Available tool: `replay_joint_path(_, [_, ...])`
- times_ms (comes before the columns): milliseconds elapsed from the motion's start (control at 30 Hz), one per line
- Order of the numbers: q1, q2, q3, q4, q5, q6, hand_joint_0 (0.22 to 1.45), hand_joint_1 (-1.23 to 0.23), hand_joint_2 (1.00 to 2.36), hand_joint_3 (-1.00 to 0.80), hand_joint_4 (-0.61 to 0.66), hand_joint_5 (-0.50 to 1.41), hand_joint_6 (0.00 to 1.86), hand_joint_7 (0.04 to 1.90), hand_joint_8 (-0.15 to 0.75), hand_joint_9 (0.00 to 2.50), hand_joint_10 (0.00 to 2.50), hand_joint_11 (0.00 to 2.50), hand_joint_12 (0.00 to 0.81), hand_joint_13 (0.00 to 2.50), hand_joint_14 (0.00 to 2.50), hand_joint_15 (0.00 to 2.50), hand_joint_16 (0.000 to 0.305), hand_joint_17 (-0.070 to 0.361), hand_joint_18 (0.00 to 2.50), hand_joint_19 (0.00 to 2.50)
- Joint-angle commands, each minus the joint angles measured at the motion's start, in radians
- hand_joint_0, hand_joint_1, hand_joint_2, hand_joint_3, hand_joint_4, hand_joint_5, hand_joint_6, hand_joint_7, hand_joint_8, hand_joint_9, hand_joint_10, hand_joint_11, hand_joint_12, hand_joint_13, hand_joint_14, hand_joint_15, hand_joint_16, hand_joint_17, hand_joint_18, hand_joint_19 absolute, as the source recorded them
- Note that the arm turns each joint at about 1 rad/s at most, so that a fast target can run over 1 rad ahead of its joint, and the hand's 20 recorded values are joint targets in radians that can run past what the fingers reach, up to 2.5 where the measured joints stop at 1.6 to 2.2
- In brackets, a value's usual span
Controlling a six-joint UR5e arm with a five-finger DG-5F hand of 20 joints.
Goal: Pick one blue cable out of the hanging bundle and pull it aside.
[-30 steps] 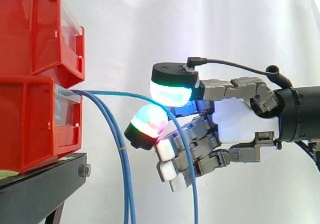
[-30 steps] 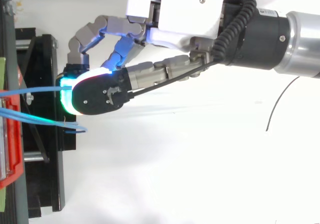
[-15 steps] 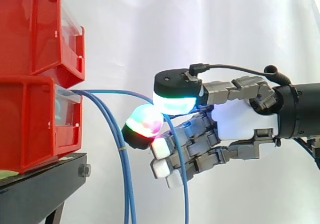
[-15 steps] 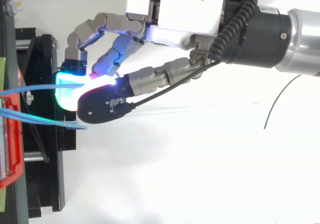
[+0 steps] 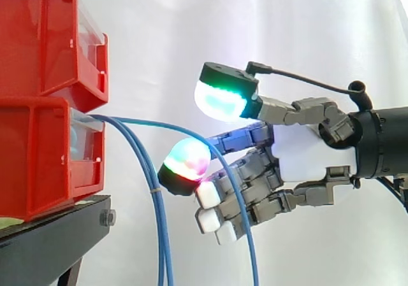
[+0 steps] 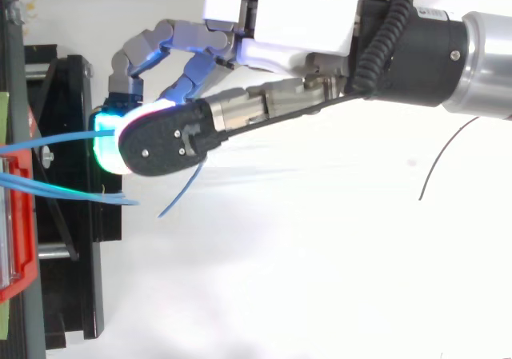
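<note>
Robot hand is opening, its green-glowing thumb pad lifting clear of the finger below, as one blue cable from the red bin is draping across relaxed fingers, apart from the hanging bundle.

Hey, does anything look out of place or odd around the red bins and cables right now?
One blue cable arcs out from the lower red bin, away from the other hanging cables, and drapes across the hand's fingers. The thumb pad sits above it, not pinching. Nothing looks damaged.
</note>
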Motion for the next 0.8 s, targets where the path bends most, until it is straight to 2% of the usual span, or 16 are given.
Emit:
replay_joint_path(0, [0.000, 0.000, 0.001, -0.002, 0.000, 0.000, 0.55, -0.43, 1.00, -0.45, 0.07, -0.12, 0.81, 0.94, 0.290, 0.96, 0.02, 0.44, 0.363, 0.76, 0.02, 0.62, 0.049, 0.110, 0.50, 0.65])
replay_joint_path(33, [0.000, 0.000, 0.001, -0.002, 0.000, 0.000, 0.57, -0.54, 1.01, -0.34, 0.06, -0.12, 0.81, 0.94, 0.289, 0.97, 0.01, 0.45, 0.355, 0.77, 0.02, 0.62, 0.047, 0.107, 0.52, 0.65])
replay_joint_path(133, [-0.002, 0.000, 0.001, -0.002, 0.000, 0.000, 0.56, -0.63, 1.02, -0.17, 0.07, -0.12, 0.83, 0.93, 0.309, 0.96, 0.01, 0.46, 0.385, 0.79, 0.02, 0.60, 0.053, 0.119, 0.58, 0.62])
replay_joint_path(167, [-0.002, 0.000, 0.001, -0.002, 0.000, 0.000, 0.56, -0.67, 1.02, -0.14, 0.07, -0.13, 0.85, 0.88, 0.301, 0.92, 0.01, 0.47, 0.389, 0.77, 0.02, 0.60, 0.054, 0.121, 0.58, 0.62])
replay_joint_path(267, [0.000, 0.000, 0.001, -0.002, 0.000, 0.000, 0.58, -0.76, 1.02, -0.06, 0.05, -0.16, 0.88, 0.88, 0.289, 0.85, 0.02, 0.55, 0.378, 0.71, 0.02, 0.61, 0.050, 0.113, 0.53, 0.63])
replay_joint_path(300, [-0.002, 0.000, 0.001, -0.002, 0.000, 0.000, 0.58, -0.78, 1.02, -0.05, 0.05, -0.17, 0.89, 0.93, 0.282, 0.83, 0.02, 0.58, 0.372, 0.68, 0.02, 0.60, 0.049, 0.111, 0.52, 0.62])
replay_joint_path(400, [-0.002, 0.000, 0.001, -0.002, 0.000, 0.000, 0.60, -0.80, 1.02, -0.06, 0.05, -0.18, 0.90, 0.91, 0.271, 0.79, 0.02, 0.60, 0.366, 0.64, 0.02, 0.59, 0.048, 0.108, 0.49, 0.61])
replay_joint_path(433, [-0.002, 0.000, 0.001, -0.002, 0.000, 0.000, 0.58, -0.83, 1.02, -0.16, 0.07, -0.18, 0.90, 0.91, 0.268, 0.77, 0.02, 0.59, 0.367, 0.64, 0.02, 0.59, 0.048, 0.109, 0.48, 0.60])
replay_joint_path(467, [-0.002, 0.000, 0.001, -0.002, 0.000, 0.000, 0.52, -0.75, 1.01, -0.39, 0.08, -0.18, 0.90, 0.88, 0.278, 0.78, 0.02, 0.59, 0.376, 0.64, 0.02, 0.60, 0.051, 0.114, 0.47, 0.62])
replay_joint_path(500, [-0.002, 0.000, 0.002, -0.002, 0.000, 0.000, 0.52, -0.74, 1.01, -0.42, 0.08, -0.18, 0.89, 0.88, 0.281, 0.78, 0.02, 0.58, 0.376, 0.64, 0.02, 0.59, 0.051, 0.115, 0.47, 0.63])
replay_joint_path(533, [-0.002, 0.002, 0.001, -0.002, 0.000, 0.000, 0.49, -0.65, 1.00, -0.50, 0.08, -0.17, 0.89, 0.88, 0.292, 0.80, 0.02, 0.57, 0.388, 0.65, 0.02, 0.60, 0.053, 0.120, 0.47, 0.63])
replay_joint_path(567, [-0.002, 0.005, 0.001, -0.002, 0.000, -0.001, 0.48, -0.50, 1.00, -0.50, 0.08, -0.16, 0.88, 0.88, 0.313, 0.83, 0.02, 0.55, 0.393, 0.66, 0.02, 0.60, 0.055, 0.124, 0.47, 0.64])
replay_joint_path(667, [-0.002, 0.008, 0.002, -0.002, 0.000, -0.006, 0.51, -0.31, 1.00, -0.50, 0.05, -0.15, 0.86, 0.91, 0.307, 0.85, 0.01, 0.53, 0.388, 0.67, 0.02, 0.60, 0.052, 0.118, 0.45, 0.66])
replay_joint_path(700, [-0.002, 0.008, 0.001, -0.002, 0.000, -0.007, 0.55, -0.29, 1.00, -0.48, 0.04, -0.15, 0.86, 0.93, 0.298, 0.86, 0.02, 0.53, 0.378, 0.67, 0.02, 0.60, 0.050, 0.113, 0.44, 0.67])
replay_joint_path(767, [-0.002, 0.009, 0.002, -0.002, 0.000, -0.011, 0.58, -0.45, 1.01, -0.31, 0.06, -0.15, 0.86, 0.92, 0.295, 0.87, 0.02, 0.54, 0.370, 0.69, 0.02, 0.61, 0.049, 0.109, 0.47, 0.67])
